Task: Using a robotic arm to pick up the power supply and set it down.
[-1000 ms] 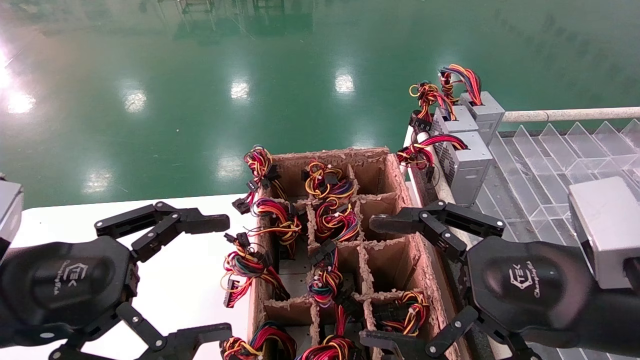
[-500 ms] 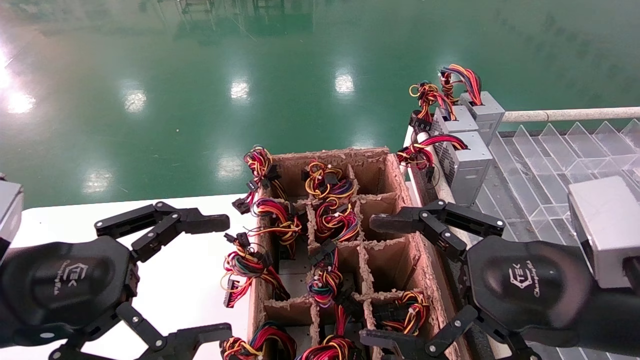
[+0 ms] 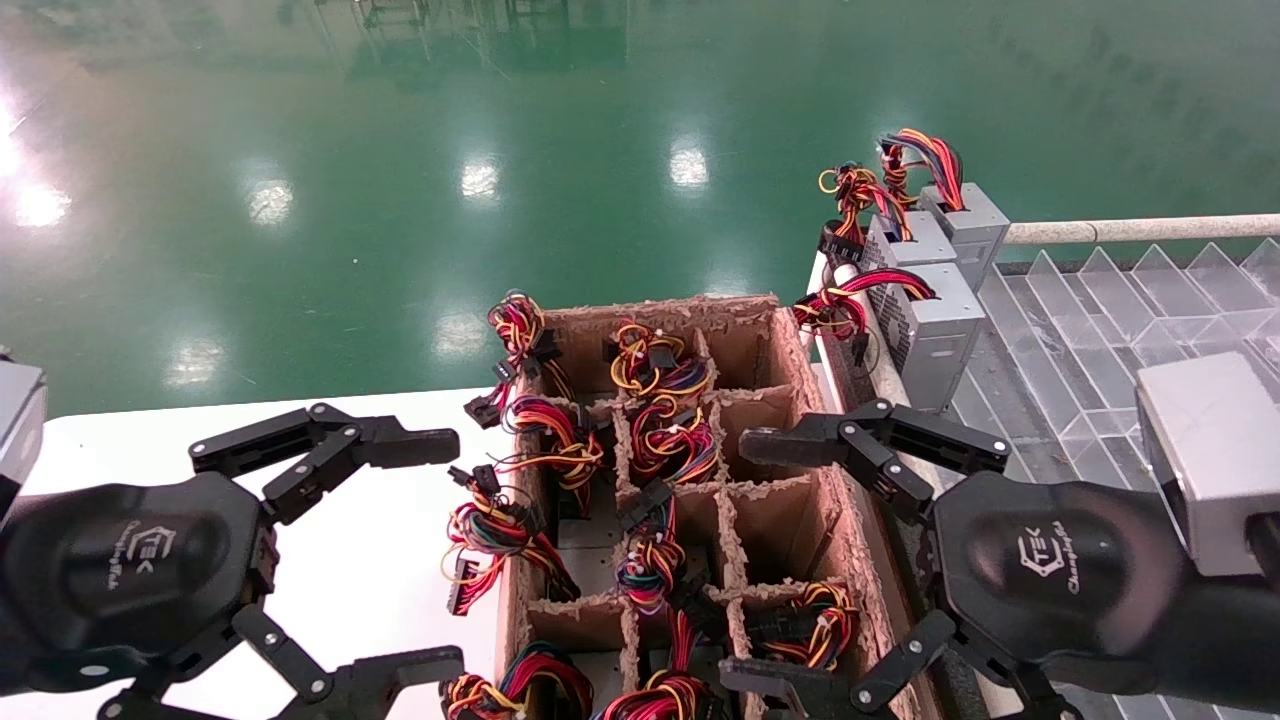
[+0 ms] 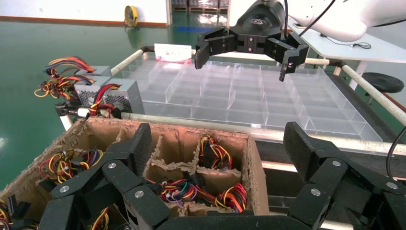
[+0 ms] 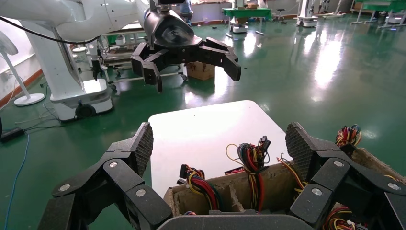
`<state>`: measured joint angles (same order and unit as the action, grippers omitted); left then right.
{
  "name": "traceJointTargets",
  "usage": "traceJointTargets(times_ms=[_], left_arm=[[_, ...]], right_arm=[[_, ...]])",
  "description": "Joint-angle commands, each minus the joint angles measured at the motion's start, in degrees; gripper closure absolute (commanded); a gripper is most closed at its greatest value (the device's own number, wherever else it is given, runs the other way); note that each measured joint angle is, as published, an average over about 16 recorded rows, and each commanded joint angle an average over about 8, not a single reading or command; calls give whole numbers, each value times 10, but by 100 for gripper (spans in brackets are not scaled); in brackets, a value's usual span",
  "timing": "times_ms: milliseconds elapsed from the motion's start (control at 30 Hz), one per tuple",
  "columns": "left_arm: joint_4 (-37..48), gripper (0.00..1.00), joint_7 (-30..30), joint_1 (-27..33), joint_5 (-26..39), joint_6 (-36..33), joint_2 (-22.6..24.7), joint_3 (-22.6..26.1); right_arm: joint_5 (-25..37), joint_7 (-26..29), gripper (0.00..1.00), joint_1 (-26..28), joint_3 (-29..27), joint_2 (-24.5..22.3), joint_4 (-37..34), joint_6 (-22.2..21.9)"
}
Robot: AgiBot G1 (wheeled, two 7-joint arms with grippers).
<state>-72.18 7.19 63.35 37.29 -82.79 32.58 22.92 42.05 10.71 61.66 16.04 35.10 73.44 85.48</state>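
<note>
The power supply is a small grey box with an arched band of red, orange and blue wires. It stands at the far right on the corner of the clear tray, and the left wrist view shows it too. My right gripper hangs open over the right side of the divided cardboard box, well short of the power supply. My left gripper hangs open over the white table beside the box's left wall. Neither gripper holds anything.
The cardboard box has cells holding units with coloured wire bundles. Two other grey supplies stand just in front of the target. A clear partitioned tray with a pipe rail fills the right. The white table lies left, with green floor beyond.
</note>
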Motion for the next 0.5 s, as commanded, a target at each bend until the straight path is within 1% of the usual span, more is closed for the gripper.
traceJointTargets(times_ms=[33, 500], left_arm=[[0, 0, 0, 0, 0, 0, 0, 0], [0, 0, 0, 0, 0, 0, 0, 0]], right_arm=[[0, 0, 0, 0, 0, 0, 0, 0], [0, 0, 0, 0, 0, 0, 0, 0]])
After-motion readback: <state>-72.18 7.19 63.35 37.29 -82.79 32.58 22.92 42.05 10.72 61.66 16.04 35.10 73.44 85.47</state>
